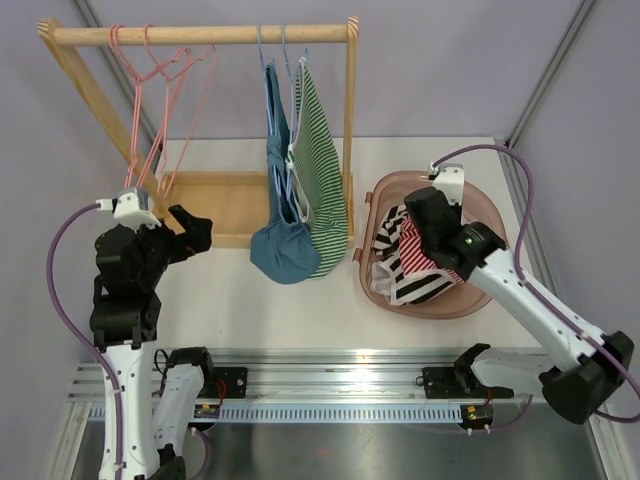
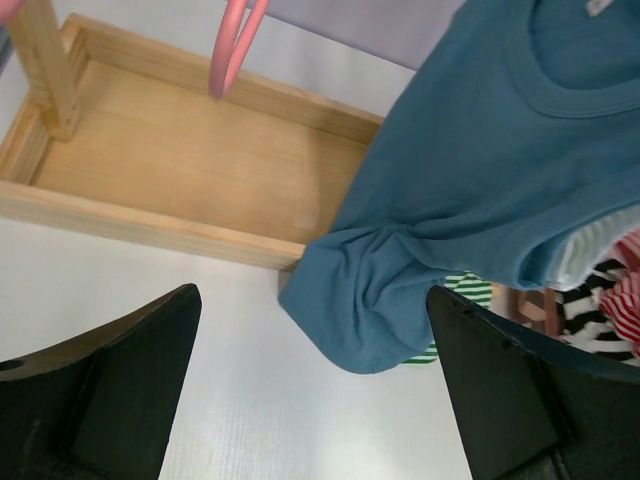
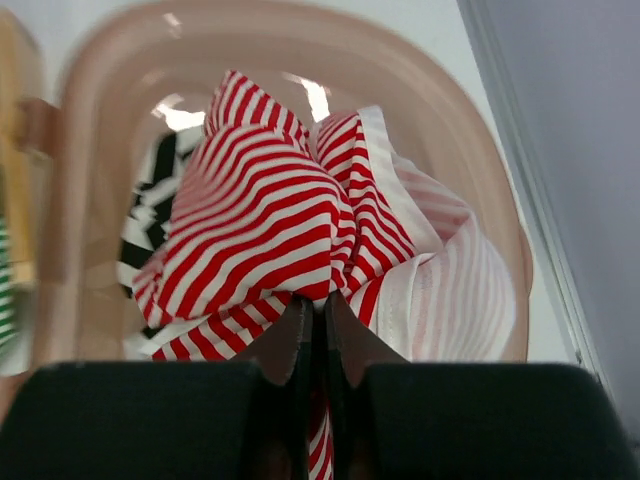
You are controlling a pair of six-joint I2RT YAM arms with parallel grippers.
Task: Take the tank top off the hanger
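Note:
A blue tank top and a green striped one hang on hangers from the wooden rail. Two pink hangers hang bare at the rail's left. My left gripper is open and empty, left of the blue top's hem. My right gripper is over the pink basket, shut on a red-and-white striped tank top that bunches above the basket.
The wooden rack's base tray lies under the hanging clothes, also in the left wrist view. A black-and-white striped garment lies in the basket. The metal rail runs along the near edge.

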